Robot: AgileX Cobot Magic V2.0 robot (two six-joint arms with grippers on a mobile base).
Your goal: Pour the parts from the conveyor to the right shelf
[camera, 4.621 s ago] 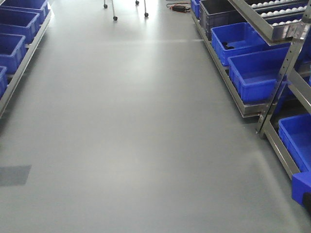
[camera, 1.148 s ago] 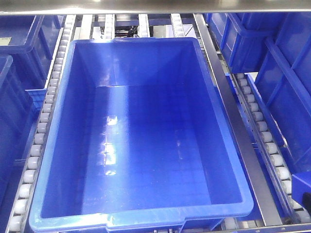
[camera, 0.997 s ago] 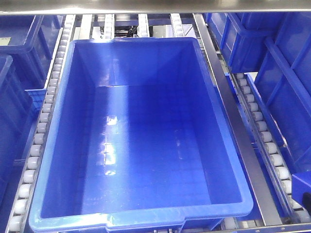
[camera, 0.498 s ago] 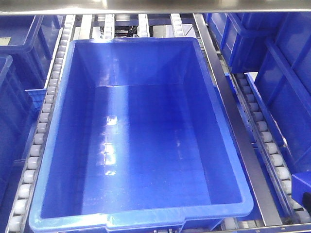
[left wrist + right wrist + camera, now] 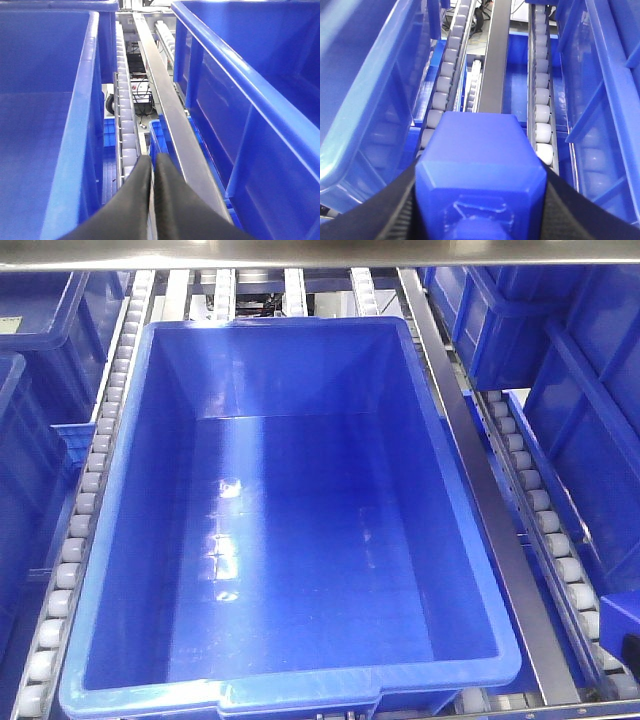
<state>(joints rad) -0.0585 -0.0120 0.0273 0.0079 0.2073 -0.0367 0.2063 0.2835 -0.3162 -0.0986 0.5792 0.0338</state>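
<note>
Closest to the right wrist cam, the right gripper (image 5: 480, 200) was clamped on the part (image 5: 481, 165), a bright blue block filling the lower half of that view, with the black fingers (image 5: 395, 212) hugging both of its sides. So the part was off the conveyor, which didn't show in any view, and up at the shelf (image 5: 480, 510). The same block poked into the bottom right corner of the front cam (image 5: 622, 625).

Over on the other wrist, the left gripper (image 5: 151, 172) had its two black fingers (image 5: 134, 192) pressed together with nothing between them, hanging over a roller track (image 5: 124, 135) and a steel rail (image 5: 172, 130) between two bins.

Just past the block there were roller tracks (image 5: 542, 107) and a dark rail (image 5: 494, 80), not a bin floor. Releasing there would probably have dropped the part through the rack or left it sitting on the rollers. The big empty bin (image 5: 290, 685) sat dead centre in the front view, to the left of the block.

To do this step well, the arm likely needed to swing the block left, clear that bin's right rim without clipping it, get properly over the open floor, and only then tip or let go. Low and slow seemed smart, since hard plastic on hard plastic can bounce.

Further back, more bins (image 5: 540, 310) lined the rack on the right.
</note>
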